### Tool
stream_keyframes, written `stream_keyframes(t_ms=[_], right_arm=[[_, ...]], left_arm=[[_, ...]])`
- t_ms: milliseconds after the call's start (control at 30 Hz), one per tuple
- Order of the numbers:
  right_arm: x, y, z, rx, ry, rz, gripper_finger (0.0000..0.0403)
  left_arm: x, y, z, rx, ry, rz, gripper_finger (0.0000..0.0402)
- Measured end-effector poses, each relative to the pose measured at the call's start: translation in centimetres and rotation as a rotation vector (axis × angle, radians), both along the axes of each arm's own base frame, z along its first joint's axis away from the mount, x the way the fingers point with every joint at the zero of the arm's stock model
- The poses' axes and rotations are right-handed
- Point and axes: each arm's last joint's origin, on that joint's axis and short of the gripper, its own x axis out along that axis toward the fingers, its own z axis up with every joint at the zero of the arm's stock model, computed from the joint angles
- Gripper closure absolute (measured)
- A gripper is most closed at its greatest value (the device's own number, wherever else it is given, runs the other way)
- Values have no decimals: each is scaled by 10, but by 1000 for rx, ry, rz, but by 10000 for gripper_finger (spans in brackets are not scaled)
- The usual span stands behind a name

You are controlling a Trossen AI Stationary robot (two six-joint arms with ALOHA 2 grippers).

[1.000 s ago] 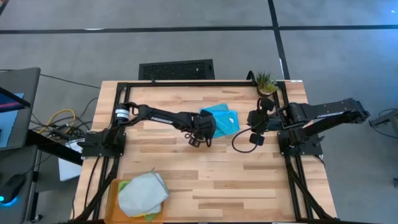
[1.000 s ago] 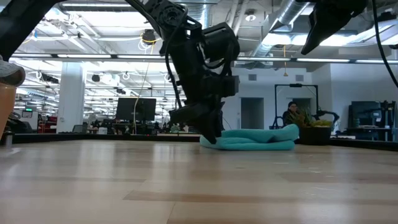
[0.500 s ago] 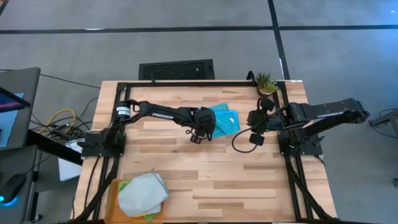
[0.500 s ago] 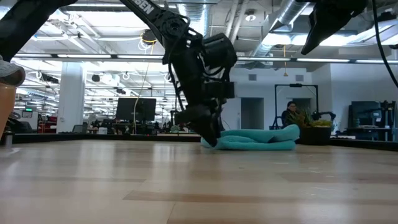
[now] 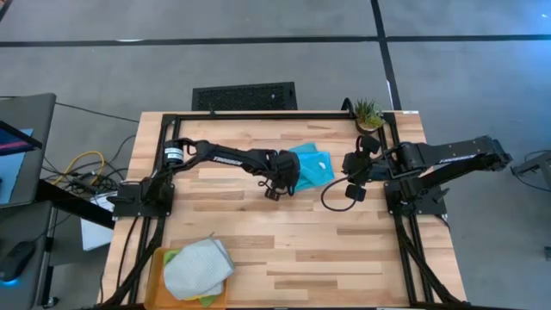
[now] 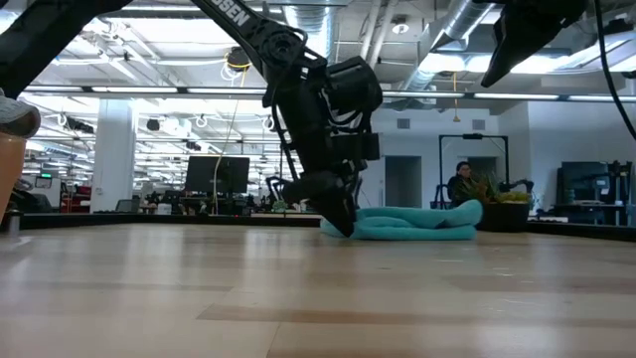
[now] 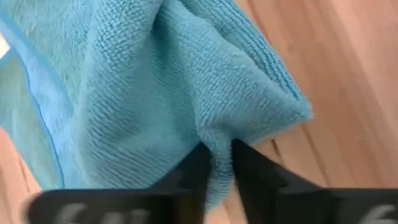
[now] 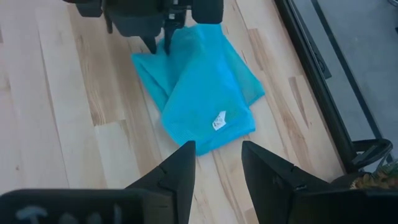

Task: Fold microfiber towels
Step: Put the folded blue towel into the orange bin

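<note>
A turquoise towel (image 5: 313, 164) lies loosely folded on the wooden table, right of centre, with a white tag (image 8: 219, 121) on top. My left gripper (image 5: 282, 178) is down at the towel's left edge and shut on the cloth; the low view shows its tips (image 6: 343, 225) at table height. My right gripper (image 8: 217, 152) hangs open above the table to the right of the towel (image 8: 200, 87), holding nothing. My left gripper pinches a raised fold of the turquoise towel (image 7: 217, 134) between its two fingers, close to the towel's left corner (image 7: 292, 112). The fingers come from above, slanting down toward the right. The rest of the towel lies slack on the table.
An orange tray (image 5: 158, 260) at the near left corner holds a grey cloth (image 5: 198, 267) over a green one (image 5: 172, 256). A small potted plant (image 5: 368, 113) stands at the far right corner. Black frame rails (image 5: 258, 116) edge the table. Bare wood lies in front of the towel.
My left gripper has sunk a little and edged toward the towel's left edge, and its fingers have closed on the cloth there. The towel has stayed on the table.
</note>
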Motion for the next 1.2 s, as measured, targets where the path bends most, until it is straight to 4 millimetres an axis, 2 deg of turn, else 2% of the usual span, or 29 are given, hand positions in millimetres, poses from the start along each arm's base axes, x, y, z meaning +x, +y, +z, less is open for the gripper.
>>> stream_keyframes(t_ms=[67, 100, 333, 400, 533, 700, 800, 967, 1200], right_arm=[[0, 0, 0, 0, 0, 0, 249], [0, 0, 0, 0, 1, 0, 249], [0, 0, 0, 0, 0, 0, 249], [0, 0, 0, 0, 0, 0, 249], [0, 0, 0, 0, 0, 0, 249], [2, 1, 1, -12, -10, 25, 249], [11, 6, -6, -61, -4, 131, 249], [33, 17, -24, -132, 18, 275, 249], [86, 28, -56, -200, -3, 369, 249]], left_arm=[[0, -1, -1, 3, 5, 13, 377], [0, -1, -1, -5, 3, 31, 387], [-7, -1, 17, -66, -7, 132, 398], [-13, -3, 26, -73, 8, 149, 399], [-19, -6, 56, -90, -41, 192, 400], [-27, -10, 72, -127, -56, 261, 401], [-29, -13, 85, -138, -91, 267, 401], [-32, -14, 94, -164, -119, 292, 401], [-31, -15, 95, -188, -126, 291, 401]])
